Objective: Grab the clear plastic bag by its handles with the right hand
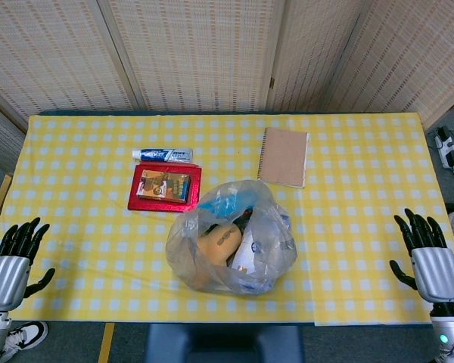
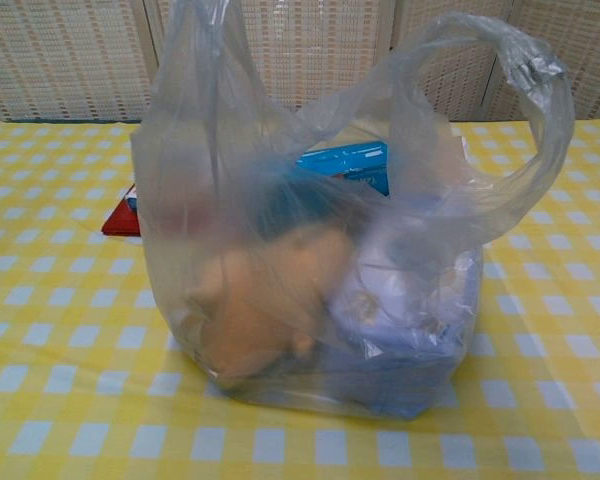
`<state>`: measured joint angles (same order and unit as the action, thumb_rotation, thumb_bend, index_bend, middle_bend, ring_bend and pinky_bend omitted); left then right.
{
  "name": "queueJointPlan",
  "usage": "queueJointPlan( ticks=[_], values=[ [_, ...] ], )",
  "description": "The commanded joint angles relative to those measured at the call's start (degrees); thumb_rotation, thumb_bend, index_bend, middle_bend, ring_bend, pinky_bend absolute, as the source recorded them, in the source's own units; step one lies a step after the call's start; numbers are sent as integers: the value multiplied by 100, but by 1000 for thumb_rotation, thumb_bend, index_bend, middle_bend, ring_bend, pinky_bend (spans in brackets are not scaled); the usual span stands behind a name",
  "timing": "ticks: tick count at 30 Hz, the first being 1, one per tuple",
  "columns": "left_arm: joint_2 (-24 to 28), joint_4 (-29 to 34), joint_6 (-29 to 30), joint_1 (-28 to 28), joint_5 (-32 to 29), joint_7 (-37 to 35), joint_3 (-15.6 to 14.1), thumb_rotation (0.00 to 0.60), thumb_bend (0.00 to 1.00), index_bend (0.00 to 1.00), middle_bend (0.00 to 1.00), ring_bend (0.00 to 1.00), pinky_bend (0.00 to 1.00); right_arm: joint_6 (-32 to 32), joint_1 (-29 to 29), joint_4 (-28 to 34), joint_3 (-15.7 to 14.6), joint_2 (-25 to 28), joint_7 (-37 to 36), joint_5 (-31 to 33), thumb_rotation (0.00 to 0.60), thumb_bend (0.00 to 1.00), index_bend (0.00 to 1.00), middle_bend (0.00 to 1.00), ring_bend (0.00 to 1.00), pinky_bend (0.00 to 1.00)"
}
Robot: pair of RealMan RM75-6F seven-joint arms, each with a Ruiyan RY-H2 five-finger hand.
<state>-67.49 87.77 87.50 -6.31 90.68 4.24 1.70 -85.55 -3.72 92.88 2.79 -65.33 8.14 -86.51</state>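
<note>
The clear plastic bag point(image 1: 231, 238) stands near the table's front middle, filled with a tan object, a blue box and white items. In the chest view the bag point(image 2: 320, 260) fills the frame; one handle loop point(image 2: 540, 110) arches up at the right, another handle point(image 2: 195, 60) rises at the upper left. My right hand point(image 1: 430, 253) hovers at the table's right front corner, fingers spread and holding nothing, far right of the bag. At the left front corner, my left hand point(image 1: 13, 261) hovers the same way, fingers apart. Neither hand shows in the chest view.
A red box point(image 1: 164, 187) lies just behind the bag to the left, with a toothpaste tube point(image 1: 163, 155) beyond it. A brown spiral notebook point(image 1: 284, 156) lies behind the bag to the right. The yellow checked tablecloth point(image 1: 356, 227) covers the table. Cables lie on the floor at far right.
</note>
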Motion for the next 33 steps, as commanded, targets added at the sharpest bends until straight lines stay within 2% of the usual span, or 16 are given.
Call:
queueJointPlan(
  ticks=[1,6,11,15,18,24,33],
  values=[
    [9,40,9,9,-20,30,4,600,319,0,25,6,35,17,-3,7,-41,41,-126,-79,600,326,0,0,0,0],
    [26,88,18,-5,-2,13,15,600,319,0,25,6,35,33,-86,-142,-192,133,-995,-534,600,326,0,0,0,0],
    [50,81,-84,-56,6,-118,-7,600,319,0,25,7,35,415,-778,-559,-597,385,-4039,-1680,600,317,0,0,0,0],
    [60,82,-137,-90,-17,-172,4,600,319,0,25,8,35,421,-1300,-733,-794,515,-5616,-2304,600,304,0,0,0,0],
    [63,84,-127,-85,-44,-158,15,600,319,0,25,8,36,372,-1610,-833,-894,567,-6386,-2586,600,287,0,0,0,0],
    [103,75,-122,-72,-96,-264,27,600,320,0,25,10,36,467,-2087,-880,-1013,573,-7223,-2763,600,274,0,0,0,0],
    [177,80,-91,-45,-124,-441,28,600,319,0,25,12,45,750,-2568,-868,-1030,463,-7422,-2669,600,272,0,0,0,0]
  ],
)
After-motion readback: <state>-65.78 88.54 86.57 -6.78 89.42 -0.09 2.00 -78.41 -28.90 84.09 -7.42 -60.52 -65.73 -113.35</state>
